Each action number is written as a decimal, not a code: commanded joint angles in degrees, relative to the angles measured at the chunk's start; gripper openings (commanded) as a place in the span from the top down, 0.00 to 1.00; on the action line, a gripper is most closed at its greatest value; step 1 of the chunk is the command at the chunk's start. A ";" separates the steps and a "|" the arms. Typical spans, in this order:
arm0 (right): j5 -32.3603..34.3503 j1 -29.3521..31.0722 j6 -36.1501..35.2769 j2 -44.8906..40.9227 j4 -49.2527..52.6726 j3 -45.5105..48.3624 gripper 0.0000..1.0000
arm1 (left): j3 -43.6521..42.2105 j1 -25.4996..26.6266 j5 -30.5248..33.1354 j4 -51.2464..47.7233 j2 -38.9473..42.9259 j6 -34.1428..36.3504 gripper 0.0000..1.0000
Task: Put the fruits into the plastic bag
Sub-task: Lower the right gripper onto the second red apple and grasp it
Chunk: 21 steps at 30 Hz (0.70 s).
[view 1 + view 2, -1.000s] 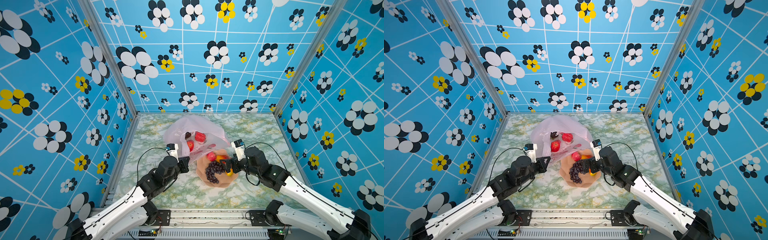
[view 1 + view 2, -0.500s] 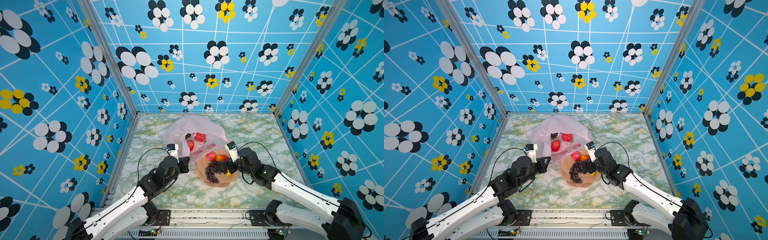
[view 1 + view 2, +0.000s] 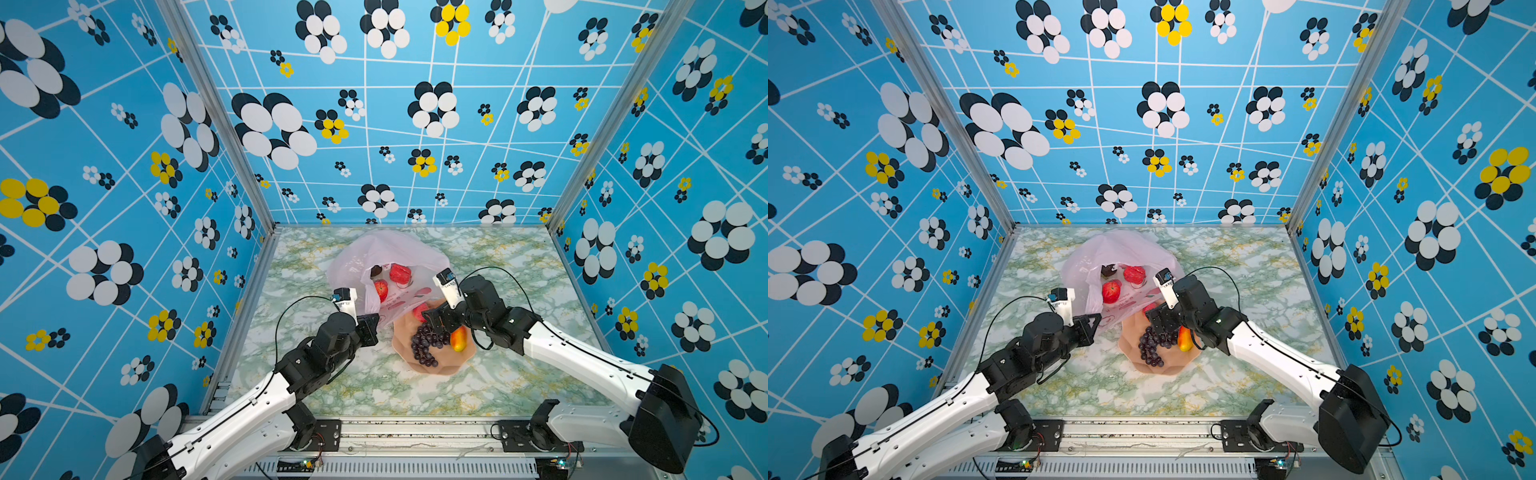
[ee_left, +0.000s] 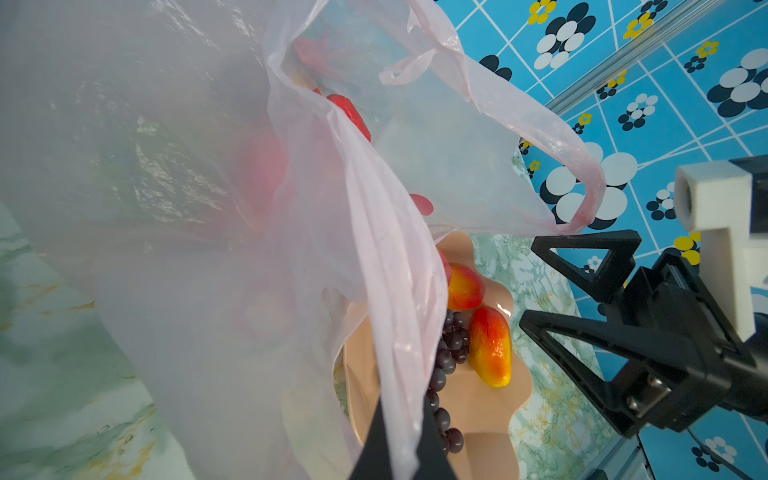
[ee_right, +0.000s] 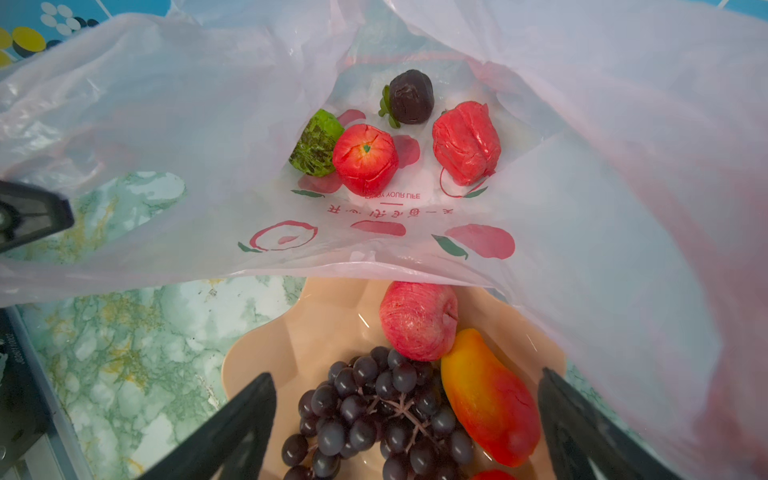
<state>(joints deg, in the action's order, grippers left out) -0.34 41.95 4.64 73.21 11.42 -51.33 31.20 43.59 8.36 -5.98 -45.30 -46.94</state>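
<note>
Left gripper (image 4: 401,436) pinched shut on bag (image 4: 208,291) rim. Right gripper (image 5: 405,376) wide open, empty, above grapes (image 5: 374,415). Risk: loose bag at bowl's (image 3: 440,365) 11 o'clock snagging a jaw.

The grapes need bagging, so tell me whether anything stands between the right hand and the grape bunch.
Nothing visible does. The open right hand hangs directly over the grape bunch in the bowl; a mango beside it also lies within the jaws' span.
</note>
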 commanded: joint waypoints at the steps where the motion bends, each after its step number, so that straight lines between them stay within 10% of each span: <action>1: -1.62 -0.12 -1.13 1.73 4.13 -3.05 0.01 | -1.23 0.30 0.69 0.26 0.78 0.50 1.00; 21: -2.81 -0.30 -2.23 11.48 10.19 -12.58 0.04 | -1.05 0.04 -0.34 0.18 0.92 0.77 1.00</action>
<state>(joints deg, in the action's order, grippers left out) -2.09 41.95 2.28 82.74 19.25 -61.56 30.28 43.57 8.34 -6.00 -44.75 -46.92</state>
